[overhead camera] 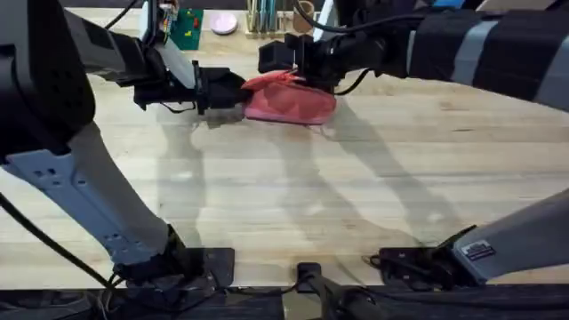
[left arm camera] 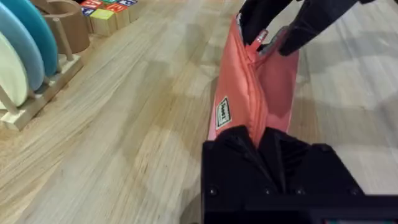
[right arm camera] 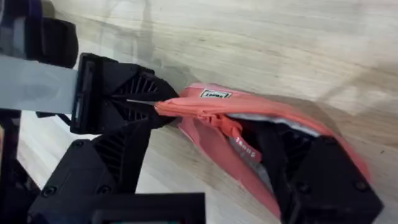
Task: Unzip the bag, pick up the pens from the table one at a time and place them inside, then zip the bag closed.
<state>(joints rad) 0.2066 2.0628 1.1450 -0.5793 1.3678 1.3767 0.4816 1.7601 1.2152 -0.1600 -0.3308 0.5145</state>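
Both arms reach forward over the table (overhead camera: 373, 169): the left gripper (overhead camera: 233, 92) pinches the bag's (overhead camera: 289, 102) end, the right gripper (overhead camera: 298, 69) is open over its zipper top.

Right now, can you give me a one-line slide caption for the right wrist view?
Left claw clamps one end of the pink bag while the right claw works at its zipper.

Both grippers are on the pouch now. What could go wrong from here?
The left gripper pinches just the end of the salmon-pink pouch; the fabric may slip out if the right gripper pulls at the zipper. The pouch sags between them, so the zipper may bunch and jam.
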